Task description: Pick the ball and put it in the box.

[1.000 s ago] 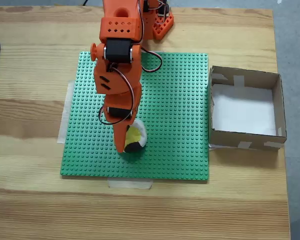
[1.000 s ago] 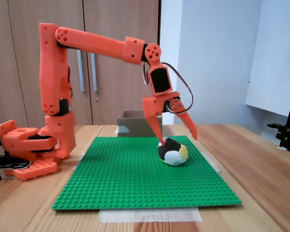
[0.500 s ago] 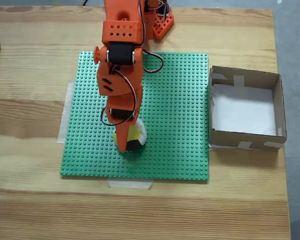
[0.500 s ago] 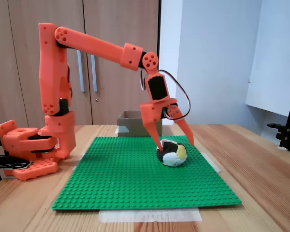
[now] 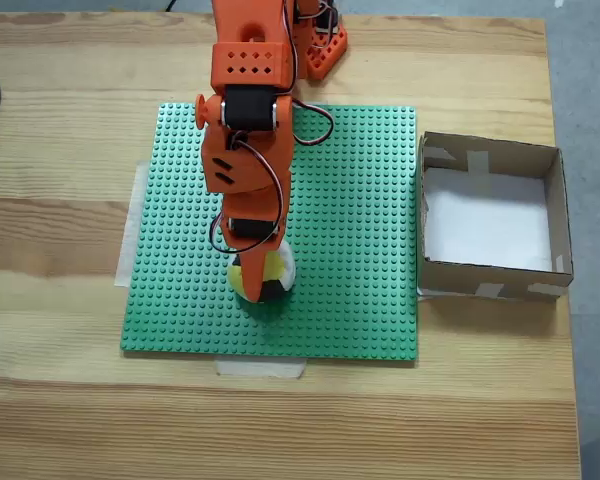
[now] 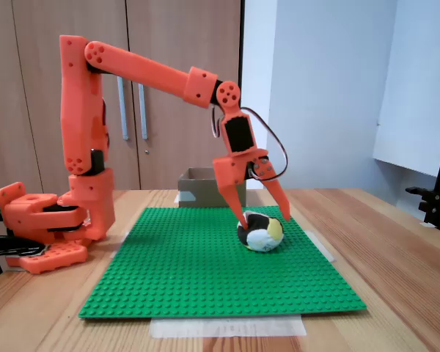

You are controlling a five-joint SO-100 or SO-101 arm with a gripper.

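2 orange fingers (image 6: 277,204) point down from the gripper (image 6: 262,218), spread apart with the ball (image 6: 261,232) between them. In the side-on fixed view one fingertip sits at the ball's left edge and the other at its upper right, both very close to it; whether either pad actually presses the surface I cannot tell, and the jaws look parted rather than clamped. The ball, patched yellow, white and black, rests on the green studded baseplate (image 6: 205,271), directly under the fingers.

From the fixed view looking down, the gripper (image 5: 262,268) covers the top of the ball (image 5: 270,283), and only the ball's lower, left and right sides peek out from beneath the fingers. The baseplate (image 5: 350,230) is taped to the wooden table (image 5: 70,150).

Off to the right of the fingers in that downward view, well apart from them and just past the baseplate's edge, stands the box (image 5: 558,210), brown cardboard with a white bottom and pale tape at the corners. In the side-on view the box (image 6: 198,189) shows behind the fingers, at the far side of the baseplate.
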